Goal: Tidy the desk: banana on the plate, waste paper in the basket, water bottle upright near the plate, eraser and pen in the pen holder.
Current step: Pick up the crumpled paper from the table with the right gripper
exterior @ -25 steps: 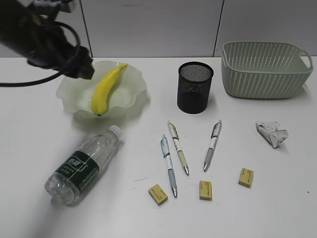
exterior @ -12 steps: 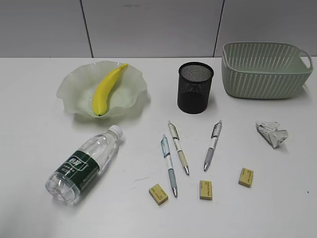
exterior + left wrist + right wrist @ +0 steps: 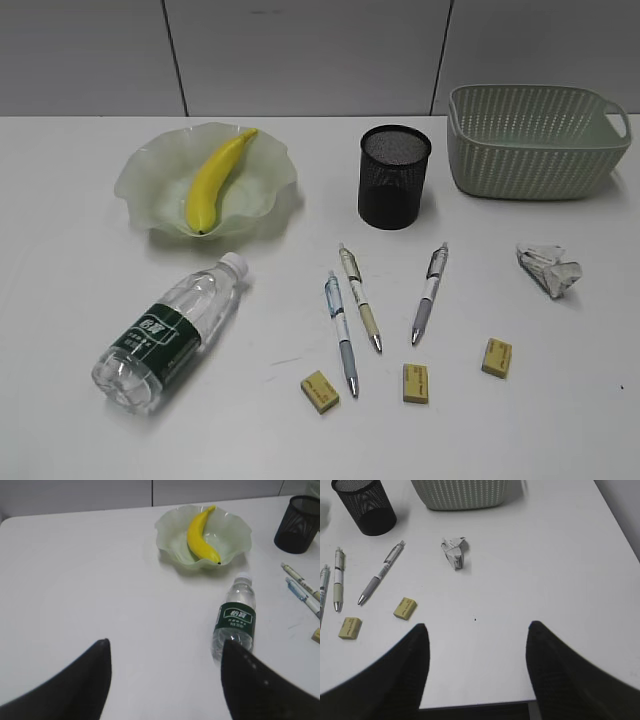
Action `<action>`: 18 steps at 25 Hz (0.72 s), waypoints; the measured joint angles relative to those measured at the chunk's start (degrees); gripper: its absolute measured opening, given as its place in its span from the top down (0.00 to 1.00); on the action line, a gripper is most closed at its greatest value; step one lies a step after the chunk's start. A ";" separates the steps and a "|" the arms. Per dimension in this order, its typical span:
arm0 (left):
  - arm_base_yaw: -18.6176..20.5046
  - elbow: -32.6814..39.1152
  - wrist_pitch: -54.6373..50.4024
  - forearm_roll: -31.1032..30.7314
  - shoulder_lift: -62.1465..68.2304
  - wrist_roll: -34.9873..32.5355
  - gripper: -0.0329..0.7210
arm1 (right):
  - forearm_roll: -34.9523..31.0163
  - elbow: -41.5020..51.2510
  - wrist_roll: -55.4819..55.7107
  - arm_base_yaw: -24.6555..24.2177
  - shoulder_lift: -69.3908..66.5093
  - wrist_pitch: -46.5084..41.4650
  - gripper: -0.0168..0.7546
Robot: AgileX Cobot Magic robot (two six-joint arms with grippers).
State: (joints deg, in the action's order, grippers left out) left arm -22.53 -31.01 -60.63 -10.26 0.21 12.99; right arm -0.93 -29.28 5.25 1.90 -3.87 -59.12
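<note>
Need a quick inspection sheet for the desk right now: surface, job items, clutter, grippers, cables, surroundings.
Surface: white desk, no spills seen.
Job's things: banana lies in the plate. Water bottle lies on its side in front of the plate. Waste paper sits on the desk, outside the basket. Three pens and three erasers lie outside the pen holder.
Clutter: nothing seen.
Grippers: left gripper open, holding nothing; right gripper open, holding nothing.
Cables: nothing seen.
Surroundings: grey panelled wall behind.
</note>
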 joint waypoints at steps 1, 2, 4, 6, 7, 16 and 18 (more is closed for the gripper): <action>0.00 0.05 -0.16 0.00 -0.41 0.00 0.29 | -0.55 -0.06 -0.58 0.00 -0.69 0.34 0.36; 0.00 0.05 -0.23 -0.06 -0.55 0.00 0.29 | -1.58 -0.21 -1.39 0.00 -1.47 0.78 0.37; 0.00 0.11 -0.27 -0.06 -0.55 0.00 0.30 | -3.89 -0.65 -4.04 0.00 -4.12 1.88 0.38; 0.00 0.11 -0.27 -0.06 -0.55 0.00 0.30 | -6.34 -0.91 -6.24 0.00 -7.67 4.27 0.39; 0.00 0.11 -0.27 -0.06 -0.55 0.00 0.31 | -7.18 -0.99 -6.99 0.00 -10.21 5.95 0.39; 0.00 0.11 -0.27 -0.06 -0.55 0.00 0.31 | -9.89 -2.87 -12.05 0.00 -51.65 26.61 0.35; 0.00 0.11 -0.27 -0.06 -0.55 0.00 0.31 | -10.52 -5.48 -13.95 0.00 -62.84 29.90 0.30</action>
State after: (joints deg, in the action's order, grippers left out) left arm -22.53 -30.90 -60.90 -10.32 -0.34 12.99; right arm -11.45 -34.75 -8.71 1.90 -66.72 -29.22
